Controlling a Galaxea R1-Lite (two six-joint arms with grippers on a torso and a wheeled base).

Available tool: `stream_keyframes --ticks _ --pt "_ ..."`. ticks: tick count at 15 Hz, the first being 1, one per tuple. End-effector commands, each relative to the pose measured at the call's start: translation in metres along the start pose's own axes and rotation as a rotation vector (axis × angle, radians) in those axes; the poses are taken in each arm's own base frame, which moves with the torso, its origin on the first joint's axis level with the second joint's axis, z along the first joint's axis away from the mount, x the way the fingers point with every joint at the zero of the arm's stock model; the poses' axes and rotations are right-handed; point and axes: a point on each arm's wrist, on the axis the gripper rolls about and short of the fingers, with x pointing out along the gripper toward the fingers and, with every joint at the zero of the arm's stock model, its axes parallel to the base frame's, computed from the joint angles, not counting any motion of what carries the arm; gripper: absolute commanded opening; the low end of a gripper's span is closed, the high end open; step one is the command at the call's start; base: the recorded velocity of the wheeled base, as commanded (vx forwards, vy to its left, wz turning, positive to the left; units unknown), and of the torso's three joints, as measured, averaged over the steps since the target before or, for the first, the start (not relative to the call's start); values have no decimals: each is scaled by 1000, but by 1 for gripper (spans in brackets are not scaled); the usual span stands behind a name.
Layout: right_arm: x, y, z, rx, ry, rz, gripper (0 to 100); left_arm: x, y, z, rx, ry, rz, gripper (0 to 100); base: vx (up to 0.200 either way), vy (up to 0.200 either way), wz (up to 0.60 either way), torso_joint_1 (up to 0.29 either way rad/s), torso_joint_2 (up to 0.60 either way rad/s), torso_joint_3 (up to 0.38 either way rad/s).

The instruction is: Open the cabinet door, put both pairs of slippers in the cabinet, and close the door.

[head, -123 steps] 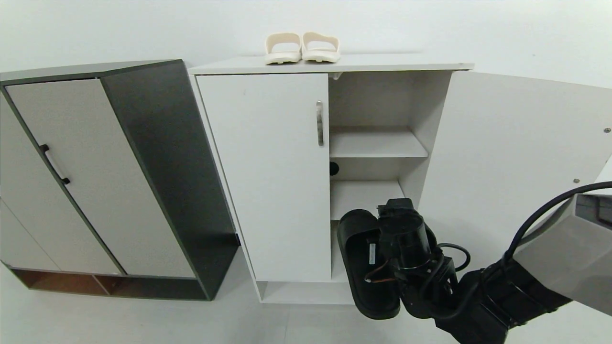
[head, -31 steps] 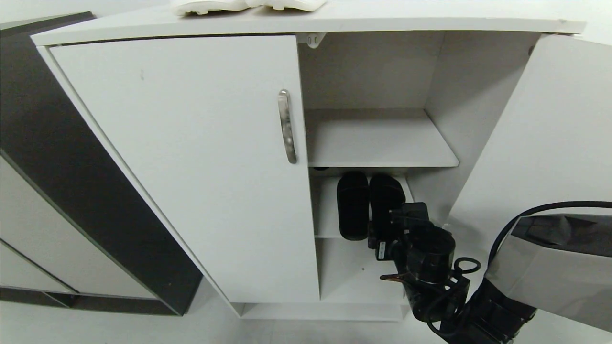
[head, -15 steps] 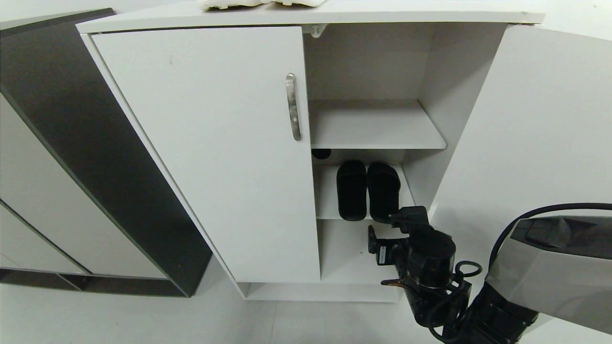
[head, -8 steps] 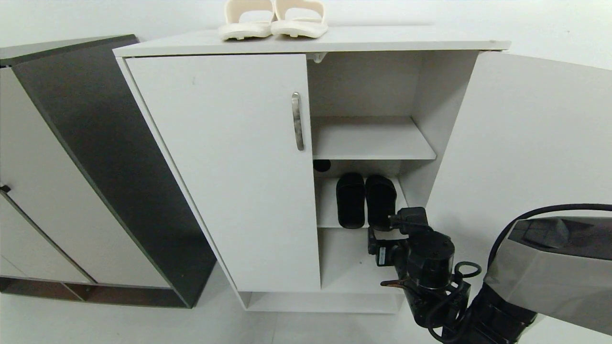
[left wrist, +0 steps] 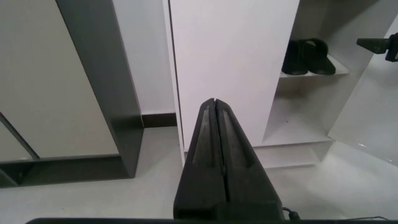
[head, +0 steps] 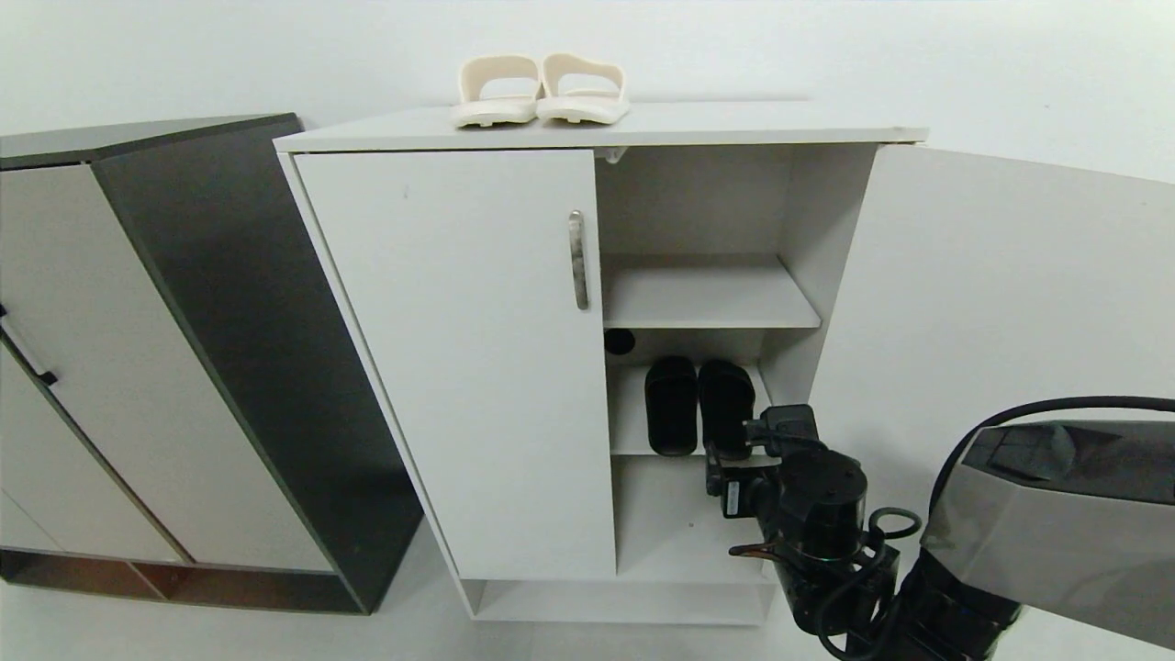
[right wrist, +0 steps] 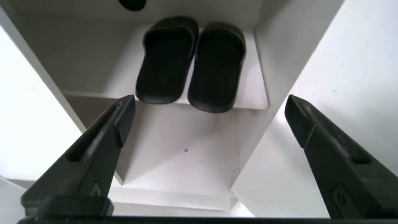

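With the right door (head: 991, 303) swung wide, the cabinet (head: 597, 128) opens to the front on its right half; the shut left door (head: 459, 349) blocks the rest. The black slippers (head: 698, 404) sit on the middle shelf (head: 626, 413); the upper shelf (head: 707, 294) and bottom shelf (head: 670, 523) offer room.

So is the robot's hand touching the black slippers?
Apart. The right wrist view shows the right hand open, its fingers spread wide either side, with white cabinet showing between them and the black slippers.

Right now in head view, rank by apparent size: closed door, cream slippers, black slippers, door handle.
1. closed door
2. cream slippers and black slippers: pairs look alike, unranked
3. door handle
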Motion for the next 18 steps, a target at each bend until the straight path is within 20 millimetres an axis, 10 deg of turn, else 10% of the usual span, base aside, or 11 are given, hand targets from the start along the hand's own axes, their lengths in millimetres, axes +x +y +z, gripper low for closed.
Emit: stream_keyframes --ticks 1,8,18 --pt "-1 -1 -3 -4 5 0 100 0 0 0 0 1 2 0 0 0 0 0 0 0" --pt "-8 -5 4 -6 -14 8 100 0 0 0 2 1 0 0 0 0 0 2 16 25" --pt "-12 -15 3 -41 -42 22 100 0 0 0 2 1 0 0 0 200 0 5 3 1"
